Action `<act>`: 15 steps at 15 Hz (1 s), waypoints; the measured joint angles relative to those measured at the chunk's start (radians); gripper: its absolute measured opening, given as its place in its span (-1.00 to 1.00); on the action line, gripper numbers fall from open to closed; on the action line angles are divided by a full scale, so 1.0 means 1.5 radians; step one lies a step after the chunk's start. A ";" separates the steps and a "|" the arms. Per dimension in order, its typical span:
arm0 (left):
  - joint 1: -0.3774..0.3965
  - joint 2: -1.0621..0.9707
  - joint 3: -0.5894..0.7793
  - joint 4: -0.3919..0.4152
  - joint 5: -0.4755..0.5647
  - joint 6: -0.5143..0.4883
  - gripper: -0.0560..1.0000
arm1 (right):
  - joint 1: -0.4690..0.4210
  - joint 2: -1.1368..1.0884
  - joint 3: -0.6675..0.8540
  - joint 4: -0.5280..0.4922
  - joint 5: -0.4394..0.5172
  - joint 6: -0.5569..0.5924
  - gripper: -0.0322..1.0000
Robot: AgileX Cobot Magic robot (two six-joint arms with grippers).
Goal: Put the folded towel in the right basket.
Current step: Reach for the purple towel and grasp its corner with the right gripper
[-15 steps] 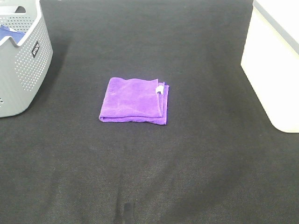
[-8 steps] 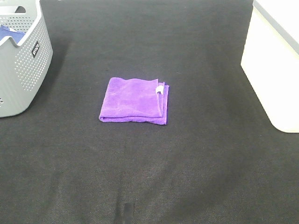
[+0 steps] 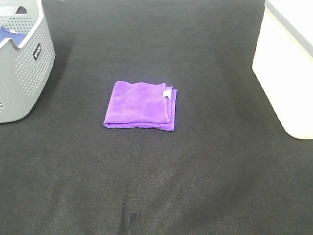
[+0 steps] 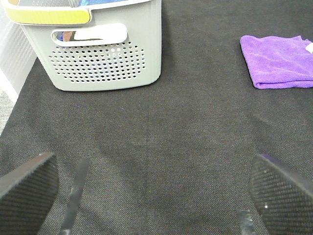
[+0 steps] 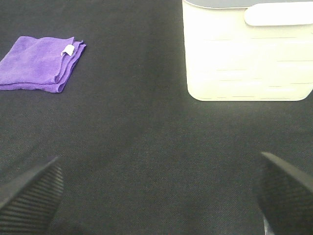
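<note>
Your high camera looks steeply down on the black mat [image 3: 195, 171] from the near side, your left wrist view sits low facing the grey basket [image 4: 105, 63], your right wrist view low facing the white basket [image 5: 244, 63], all three share the purple towel [image 3: 141, 105]

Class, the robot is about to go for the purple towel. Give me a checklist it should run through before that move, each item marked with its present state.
1. Towel folded, flat on the mat: ok.
2. Nothing on or touching the towel: ok.
3. Jaws of both arms wide open and empty: ok.
4. Jaws over the towel: not ok; both are well apart from it.
5. Right basket upright, mat bare between it and the towel: ok.
6. Room inside the right basket: cannot tell; its inside is out of view.
</note>
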 joint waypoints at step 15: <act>0.000 0.000 0.000 0.000 0.000 0.000 0.99 | 0.000 0.072 -0.006 -0.013 0.005 -0.018 0.92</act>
